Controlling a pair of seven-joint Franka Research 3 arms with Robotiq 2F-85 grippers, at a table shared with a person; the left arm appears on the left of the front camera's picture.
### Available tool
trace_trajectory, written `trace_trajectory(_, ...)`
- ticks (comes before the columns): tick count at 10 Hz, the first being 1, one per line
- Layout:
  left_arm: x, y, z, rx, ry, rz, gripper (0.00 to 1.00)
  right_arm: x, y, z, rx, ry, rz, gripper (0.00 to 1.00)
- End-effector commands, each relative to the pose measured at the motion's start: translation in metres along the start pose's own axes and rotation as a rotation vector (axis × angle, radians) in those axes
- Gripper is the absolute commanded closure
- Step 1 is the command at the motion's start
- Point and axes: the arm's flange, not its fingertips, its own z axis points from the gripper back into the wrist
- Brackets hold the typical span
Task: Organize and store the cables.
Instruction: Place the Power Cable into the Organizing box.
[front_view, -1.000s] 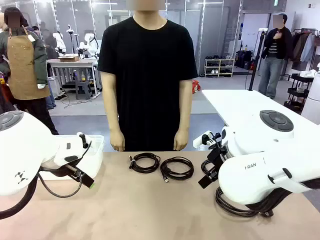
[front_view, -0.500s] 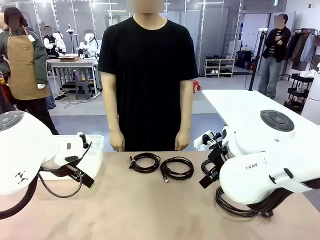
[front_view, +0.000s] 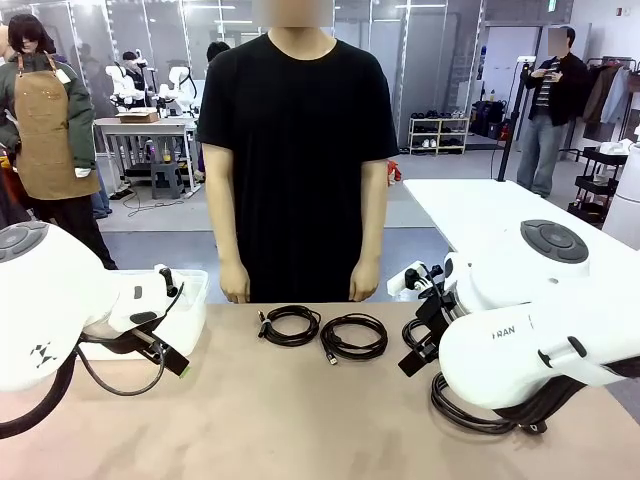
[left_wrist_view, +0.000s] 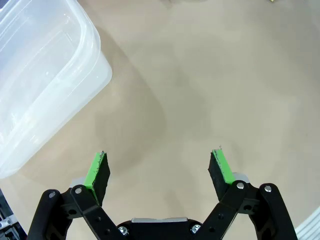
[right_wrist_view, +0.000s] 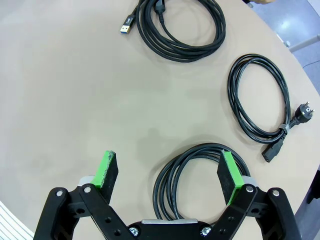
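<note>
Tan table: coiled cables centre | clear bin left | person behind

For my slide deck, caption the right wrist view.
Open right gripper hovers above three coiled black cables on the beige table.

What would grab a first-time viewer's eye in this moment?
Black coiled cables lie in a row on the tan table, just in front of a person in a black T-shirt standing at the far edge. The right end effector hangs open over one coil, and the left end effector hangs open beside a clear plastic bin.
</note>
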Motion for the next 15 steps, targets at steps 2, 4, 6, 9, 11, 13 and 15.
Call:
trace_trajectory(2, 0.017, 0.019, 0.037, 0.009, 0.059, -0.058, 0.0, 0.007, -0.022, 0.021, 0.077, -0.02, 0.055, 0.0)
trace_trajectory(4, 0.029, 0.045, 0.085, -0.181, 0.106, -0.155, 0.0, 0.016, -0.06, 0.067, 0.235, -0.038, 0.149, 0.0)
trace_trajectory(6, 0.025, 0.074, 0.124, -0.254, 0.09, -0.278, 0.0, 0.012, -0.101, 0.1, 0.342, -0.042, 0.179, 0.0)
trace_trajectory(9, -0.016, 0.118, 0.171, -0.273, -0.03, -0.413, 0.0, -0.036, -0.154, 0.14, 0.368, -0.096, 0.207, 0.0)
trace_trajectory(11, -0.053, 0.147, 0.186, -0.257, -0.149, -0.445, 0.0, -0.08, -0.181, 0.169, 0.336, -0.145, 0.19, 0.0)
trace_trajectory(13, -0.095, 0.176, 0.193, -0.22, -0.206, -0.407, 0.0, -0.12, -0.19, 0.207, 0.281, -0.201, 0.171, 0.0)
trace_trajectory(15, -0.125, 0.191, 0.199, -0.188, -0.238, -0.336, 0.0, -0.154, -0.198, 0.224, 0.234, -0.219, 0.115, 0.0)
